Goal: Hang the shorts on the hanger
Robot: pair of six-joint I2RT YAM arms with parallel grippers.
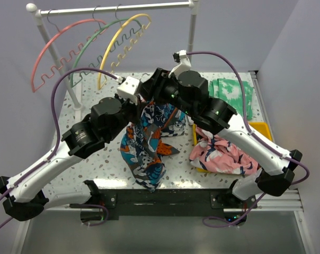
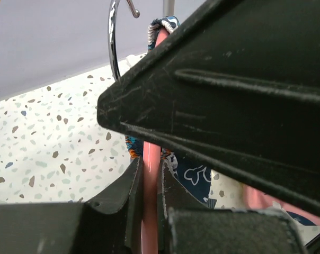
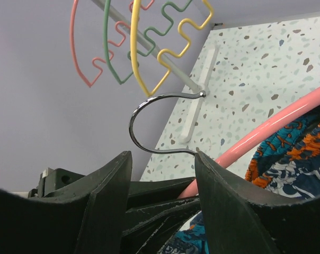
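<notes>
The shorts (image 1: 147, 143) hang in a bunch from the coral-pink hanger, over the middle of the table; their print also shows in the right wrist view (image 3: 292, 153). My left gripper (image 2: 149, 164) is shut on the hanger's pink bar (image 2: 150, 174), with its metal hook (image 2: 112, 47) above. In the top view both grippers meet above the shorts, the left (image 1: 145, 98) and the right (image 1: 159, 80), and they hide the hanger. My right gripper (image 3: 163, 153) is open, with the hook (image 3: 144, 114) just beyond its fingertips and the pink arch (image 3: 276, 124) to the right.
A white rack (image 1: 112, 8) at the back left carries a pink hanger (image 1: 59, 47), a green one (image 1: 91, 47) and a yellow one (image 1: 123, 42). A pink floral garment (image 1: 221, 153) lies in a yellow bin (image 1: 258, 127) on the right. A green-and-white cloth (image 1: 231, 90) lies at the back right.
</notes>
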